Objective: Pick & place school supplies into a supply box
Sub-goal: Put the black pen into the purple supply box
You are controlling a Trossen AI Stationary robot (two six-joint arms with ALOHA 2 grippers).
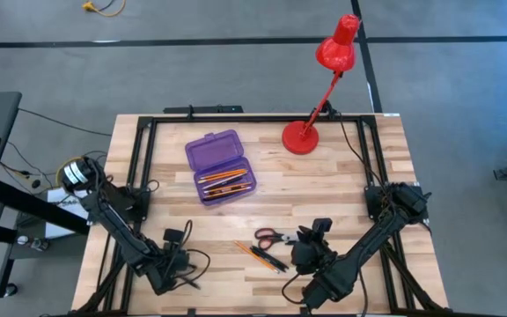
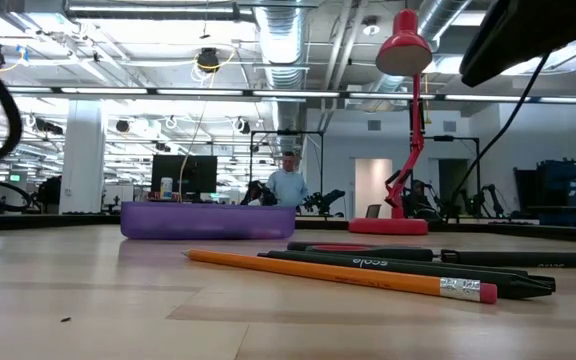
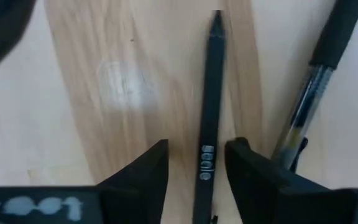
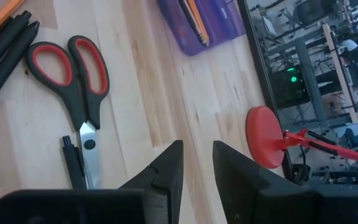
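Observation:
The purple supply box (image 1: 221, 167) (image 2: 208, 220) (image 4: 204, 25) lies open on the table's far middle, with orange pencils (image 1: 225, 180) inside. Loose pencils and pens (image 1: 262, 255) lie near the table's near edge, next to red-handled scissors (image 1: 273, 236) (image 4: 73, 74). My right gripper (image 1: 304, 251) (image 4: 197, 162) hovers open just right of the scissors. In the left wrist view my left gripper (image 3: 196, 162) is open, with a finger on each side of a black pencil (image 3: 210, 112) that lies flat beside a pen (image 3: 309, 93). The high view shows the left gripper (image 1: 176, 257) near the near-left edge.
A red desk lamp (image 1: 302, 138) (image 2: 408, 150) stands right of the box, its base (image 4: 266, 137) on the far middle of the table. An orange pencil (image 2: 338, 272) lies closest to the near edge. Black frame rails run along the table's sides. A person (image 2: 288, 185) is far off in the room.

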